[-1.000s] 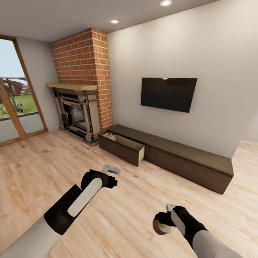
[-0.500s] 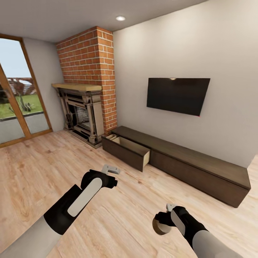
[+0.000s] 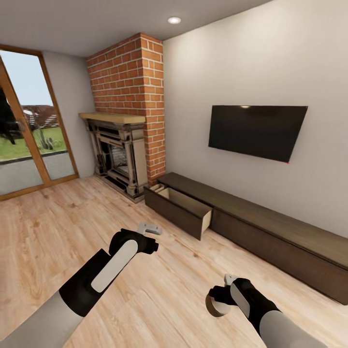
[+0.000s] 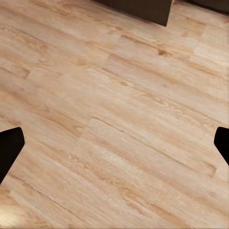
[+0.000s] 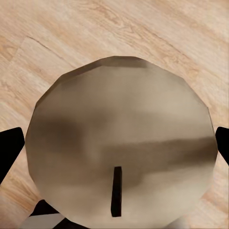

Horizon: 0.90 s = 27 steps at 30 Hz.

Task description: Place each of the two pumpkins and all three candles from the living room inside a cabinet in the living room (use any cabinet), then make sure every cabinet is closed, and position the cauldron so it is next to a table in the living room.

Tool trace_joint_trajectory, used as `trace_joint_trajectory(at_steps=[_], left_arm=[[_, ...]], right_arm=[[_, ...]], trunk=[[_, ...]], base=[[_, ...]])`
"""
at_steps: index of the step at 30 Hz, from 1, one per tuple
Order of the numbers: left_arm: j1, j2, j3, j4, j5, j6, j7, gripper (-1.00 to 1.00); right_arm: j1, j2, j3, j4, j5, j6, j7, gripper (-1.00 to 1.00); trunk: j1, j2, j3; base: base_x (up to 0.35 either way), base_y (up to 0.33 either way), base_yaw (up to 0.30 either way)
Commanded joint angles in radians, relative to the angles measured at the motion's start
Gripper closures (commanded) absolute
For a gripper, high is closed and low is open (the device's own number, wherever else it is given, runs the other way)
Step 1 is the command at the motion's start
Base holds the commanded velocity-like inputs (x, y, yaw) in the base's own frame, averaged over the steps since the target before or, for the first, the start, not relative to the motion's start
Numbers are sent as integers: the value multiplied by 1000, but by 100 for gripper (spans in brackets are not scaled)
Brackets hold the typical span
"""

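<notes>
Two arms reach out low over the pale wood floor (image 3: 58, 227); the left gripper (image 3: 149, 228) hangs above bare planks with nothing in it, and its wrist view shows the two dark fingertips (image 4: 9, 149) spread wide apart over the boards; the right gripper (image 3: 218, 302) is pinching a candle (image 5: 119, 152), a stubby grey-beige cylinder whose round top with a short dark wick fills much of that wrist view, the dark fingers pressed against it on either side; from the head the candle (image 3: 216, 305) shows as a small beige disc tucked in front of the right wrist; across the room the cabinet (image 3: 270, 237), long, low and dark brown, runs along the white wall; its drawer (image 3: 181, 210) at the fireplace end stands pulled out, pale wood showing inside, though I cannot tell what lies in it; the other fronts look flush; a black television (image 3: 257, 131) hangs on the wall above the cabinet; a brick fireplace (image 3: 128, 125) with a wooden mantel stands just beside the cabinet's open end; a tall glazed door (image 3: 29, 125) with a wooden frame looks out on grass at the far left.
</notes>
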Motion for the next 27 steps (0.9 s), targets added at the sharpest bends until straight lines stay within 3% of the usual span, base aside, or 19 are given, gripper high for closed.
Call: trace_joint_trajectory(at_steps=[1,9,21,27], left_arm=[[-2,1,-2,-1,9,1,10,-100],[-2,1,-2,-1,9,1,11,-100],[-2,1,-2,-1,9,1,11,-100],[-2,1,-2,-1,9,1,11,-100]], right_arm=[[-1,-1,5,-2,-10,4,-7,100],[-1,-1,5,-2,-10,4,-7,100],[-1,1,6,-2,-10,4,-7,100],[-1,2,11,-3,-10,-9,-6,100]], trunk=[[1,-2,-2],[1,-2,-1],[1,-2,6],[1,-2,7]], base=[[310,0,136],[310,35,68],[310,134,243],[310,143,89]])
